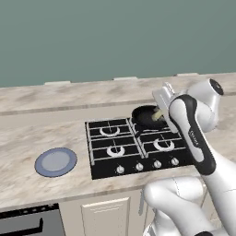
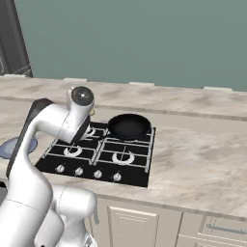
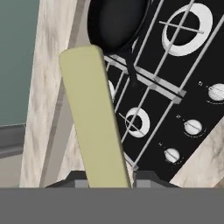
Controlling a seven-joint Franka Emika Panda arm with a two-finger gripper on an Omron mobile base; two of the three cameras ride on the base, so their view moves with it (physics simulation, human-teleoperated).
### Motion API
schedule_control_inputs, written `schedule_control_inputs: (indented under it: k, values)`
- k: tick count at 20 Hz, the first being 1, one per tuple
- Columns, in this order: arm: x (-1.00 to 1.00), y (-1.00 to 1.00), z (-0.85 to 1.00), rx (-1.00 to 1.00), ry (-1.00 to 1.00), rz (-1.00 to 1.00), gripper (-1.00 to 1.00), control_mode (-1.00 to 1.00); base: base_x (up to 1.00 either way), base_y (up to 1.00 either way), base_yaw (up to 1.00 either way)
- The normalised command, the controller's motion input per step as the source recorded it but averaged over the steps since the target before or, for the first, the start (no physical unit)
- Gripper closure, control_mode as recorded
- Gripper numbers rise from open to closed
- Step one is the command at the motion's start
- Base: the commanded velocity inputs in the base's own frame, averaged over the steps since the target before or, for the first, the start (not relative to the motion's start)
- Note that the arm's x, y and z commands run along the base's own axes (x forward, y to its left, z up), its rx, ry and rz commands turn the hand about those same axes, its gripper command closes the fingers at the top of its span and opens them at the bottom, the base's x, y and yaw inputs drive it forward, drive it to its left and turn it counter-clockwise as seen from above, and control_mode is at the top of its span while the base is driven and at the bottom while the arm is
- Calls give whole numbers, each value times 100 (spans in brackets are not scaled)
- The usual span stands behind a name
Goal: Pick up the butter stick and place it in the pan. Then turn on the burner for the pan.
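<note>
The butter stick [image 3: 94,122] is a pale yellow bar standing up between my fingertips, and my gripper [image 3: 109,179] is shut on it. Beyond its far end lies the black pan [image 3: 116,24], handle pointing toward me. From the left base view, the pan [image 1: 146,115] sits on the back right burner of the cooktop, and my gripper [image 1: 160,110] hovers at the pan's right rim with the butter stick [image 1: 157,114] poking toward the pan. The right base view shows the pan [image 2: 129,126], with my arm to its left.
The black gas cooktop [image 1: 106,159] has a row of knobs [image 1: 147,166] along its front edge, also seen close by as knobs [image 3: 192,127]. A blue-grey plate [image 1: 56,162] lies on the counter left of the cooktop. A wall runs behind the counter.
</note>
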Motion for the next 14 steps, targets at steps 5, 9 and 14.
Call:
schedule_control_inputs:
  k: [5, 9, 14]
  values:
    - [1, -67, 2, -2, 4, 6, 100, -100, 0, 0, 0]
    - [18, -44, 12, -14, 11, 7, 100, -100, 0, 0, 0]
    - [53, -11, 0, -33, 17, 9, 100, -100, 0, 0, 0]
